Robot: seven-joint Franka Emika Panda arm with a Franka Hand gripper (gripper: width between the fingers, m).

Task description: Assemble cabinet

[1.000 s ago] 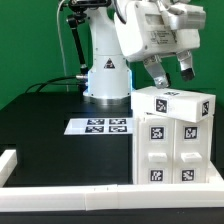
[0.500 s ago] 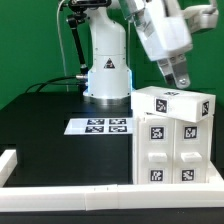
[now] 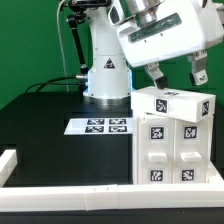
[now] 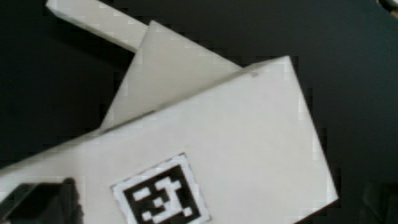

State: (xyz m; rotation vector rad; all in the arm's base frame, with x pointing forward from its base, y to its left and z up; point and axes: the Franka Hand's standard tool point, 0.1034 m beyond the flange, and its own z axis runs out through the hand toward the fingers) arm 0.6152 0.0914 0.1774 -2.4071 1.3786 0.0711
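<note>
Gripper (image 3: 177,74) swung round — fingers apart, above cabinet (image 3: 175,140).

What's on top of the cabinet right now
Only a white block with fiducial tags on the cabinet top; the tool hovers above, apart. The top's far edge is mostly visible below the tool.

We are seeing the gripper (image 3: 176,74) hovering just above the cabinet (image 3: 175,138), fingers spread apart and holding nothing. The cabinet is standing on the black table (image 3: 45,125), beside the marker board (image 3: 101,125).
</note>
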